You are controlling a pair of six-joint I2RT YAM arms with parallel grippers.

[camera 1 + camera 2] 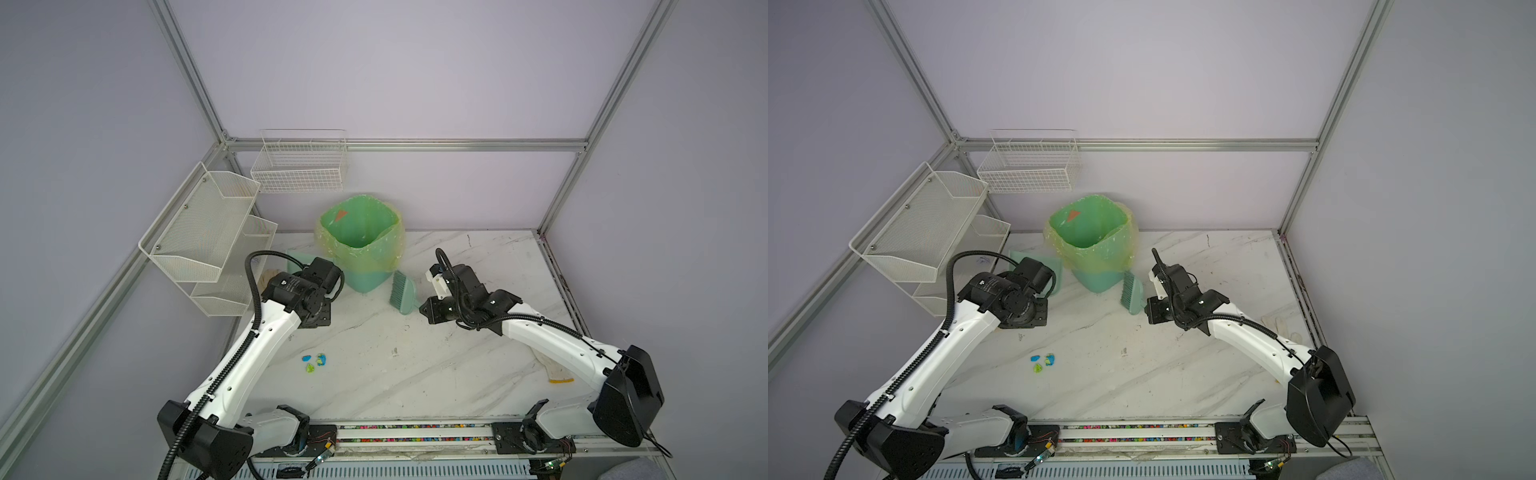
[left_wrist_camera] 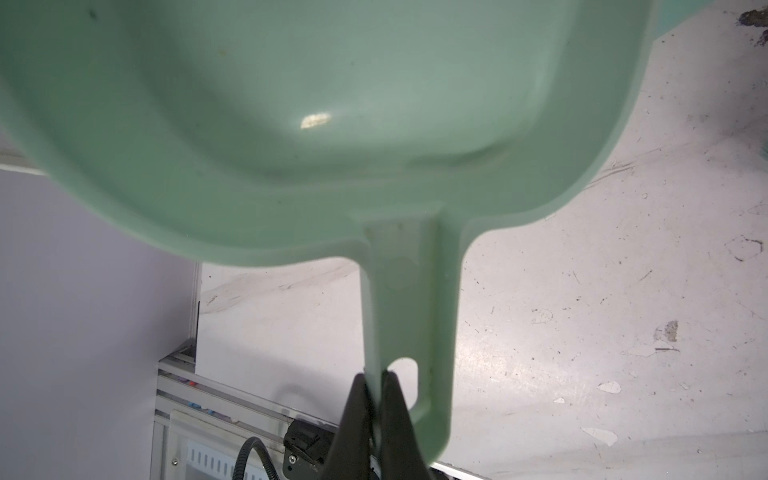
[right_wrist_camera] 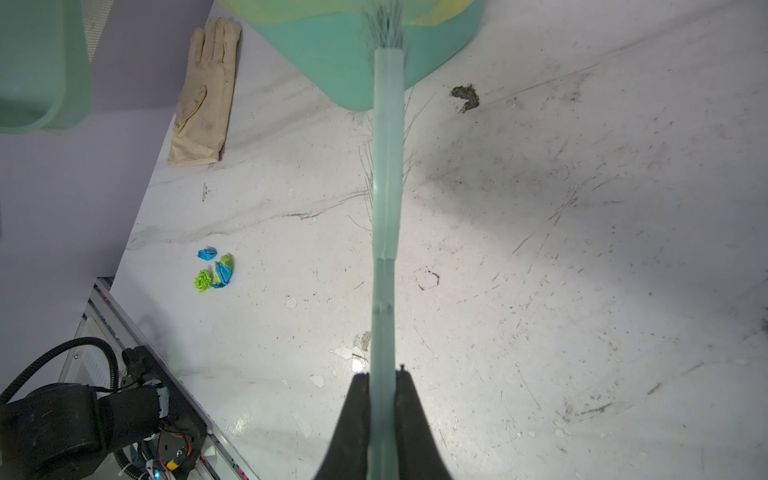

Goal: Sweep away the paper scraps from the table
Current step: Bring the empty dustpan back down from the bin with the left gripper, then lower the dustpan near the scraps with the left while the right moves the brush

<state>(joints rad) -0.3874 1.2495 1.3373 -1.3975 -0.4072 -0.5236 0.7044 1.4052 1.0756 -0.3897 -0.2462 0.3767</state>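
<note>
- Clamped on dustpan (image 2: 316, 124) handle w/ left tool (image 2: 377, 376), on brush (image 3: 387, 174) w/ right tool (image 3: 384, 376).
- Set dustpan lip flat on worktop (image 3: 540, 249) by paper scraps (image 3: 214, 270); sweep in w/ short, low strokes.

From where I stand I count three paper scraps (image 3: 214, 270), one green bin (image 1: 361, 245), one dustpan (image 2: 332, 124), one brush (image 1: 401, 297), two gloves (image 3: 205, 95), two white wall racks (image 1: 199, 232) and two robot arms (image 1: 257, 353).
</note>
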